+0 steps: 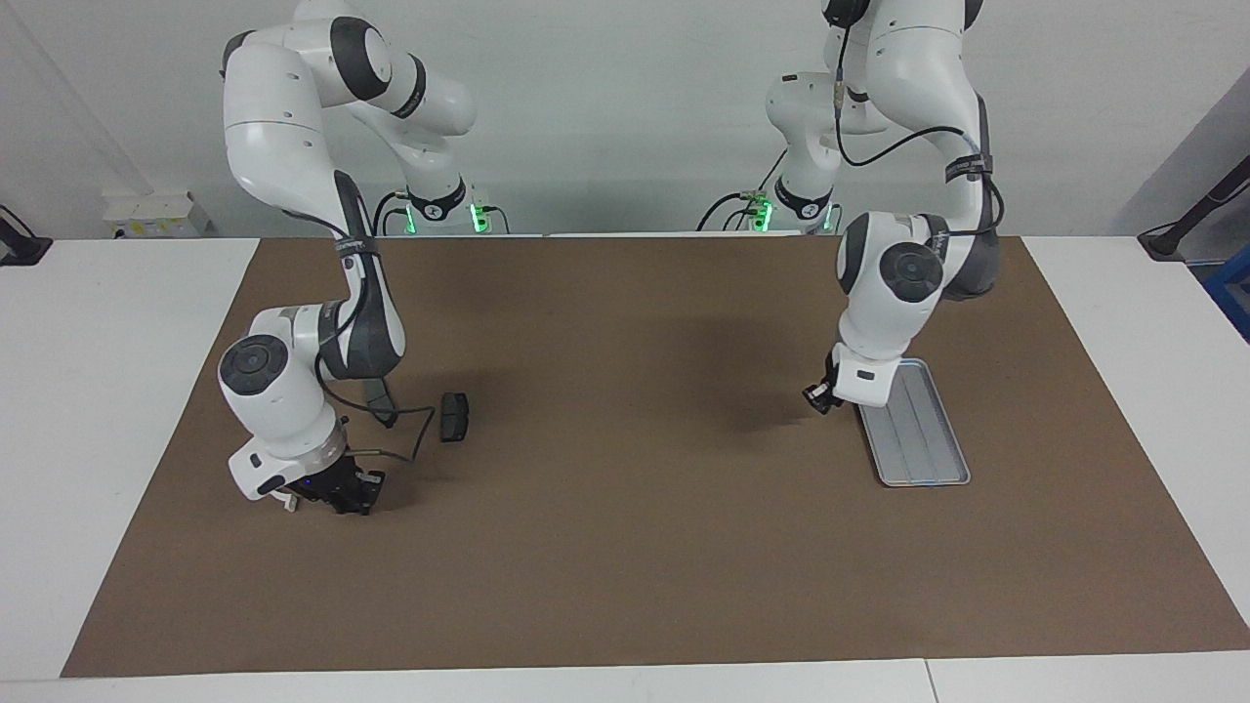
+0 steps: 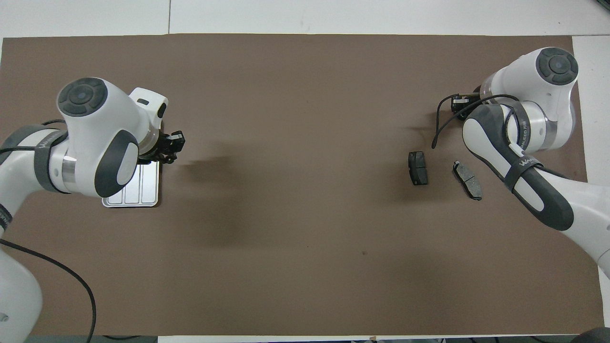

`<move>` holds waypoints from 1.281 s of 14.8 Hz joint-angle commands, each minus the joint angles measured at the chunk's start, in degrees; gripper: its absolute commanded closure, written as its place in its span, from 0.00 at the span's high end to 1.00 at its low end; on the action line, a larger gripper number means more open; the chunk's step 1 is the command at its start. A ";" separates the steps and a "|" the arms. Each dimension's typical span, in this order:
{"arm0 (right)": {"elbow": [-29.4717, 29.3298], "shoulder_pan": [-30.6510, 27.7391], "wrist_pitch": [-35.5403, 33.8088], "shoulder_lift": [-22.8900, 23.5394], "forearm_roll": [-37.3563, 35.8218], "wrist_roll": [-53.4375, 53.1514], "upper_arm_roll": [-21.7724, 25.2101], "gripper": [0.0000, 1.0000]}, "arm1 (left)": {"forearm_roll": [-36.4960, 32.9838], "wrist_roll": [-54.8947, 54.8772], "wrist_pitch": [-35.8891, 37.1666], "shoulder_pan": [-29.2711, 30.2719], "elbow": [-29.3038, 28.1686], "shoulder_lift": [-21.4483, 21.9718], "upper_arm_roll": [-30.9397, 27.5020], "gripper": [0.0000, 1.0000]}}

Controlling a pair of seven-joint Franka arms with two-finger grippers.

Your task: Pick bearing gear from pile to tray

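Observation:
The silver ridged tray lies at the left arm's end of the brown mat; it also shows in the overhead view, partly under the left arm. My left gripper hangs low just beside the tray's edge. Of the pile, two dark grey slabs lie at the right arm's end; both show in the facing view. My right gripper is down at the mat, farther from the robots than the slabs. A small white bit shows beside it. Tiny black pieces are hidden.
The brown mat covers most of the white table. A black cable loops from the right arm down by the nearer slab. The right arm's forearm hangs over the mat beside the slabs.

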State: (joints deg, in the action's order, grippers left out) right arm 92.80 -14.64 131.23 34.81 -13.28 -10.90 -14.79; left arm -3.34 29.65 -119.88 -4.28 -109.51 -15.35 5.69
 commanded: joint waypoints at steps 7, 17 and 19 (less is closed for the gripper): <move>-3.92 -0.48 -11.92 -2.37 -0.08 3.78 -0.59 0.00 | 3.34 -24.72 -4.02 11.57 -9.03 3.57 0.55 0.00; -14.84 8.90 -42.11 -13.45 5.01 -27.17 -13.76 0.00 | 5.00 -25.34 -7.20 12.01 -13.80 5.07 0.72 0.01; -14.75 15.48 -38.79 -13.63 5.36 -44.48 -14.21 0.00 | 6.23 -25.52 -9.13 11.84 -15.37 5.42 0.72 0.01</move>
State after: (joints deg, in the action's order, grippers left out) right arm 77.91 -4.09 90.15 20.87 -8.67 -41.16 -28.50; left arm 1.05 5.46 -126.00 7.12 -121.15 -12.41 6.09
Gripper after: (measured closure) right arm 0.656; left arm 0.762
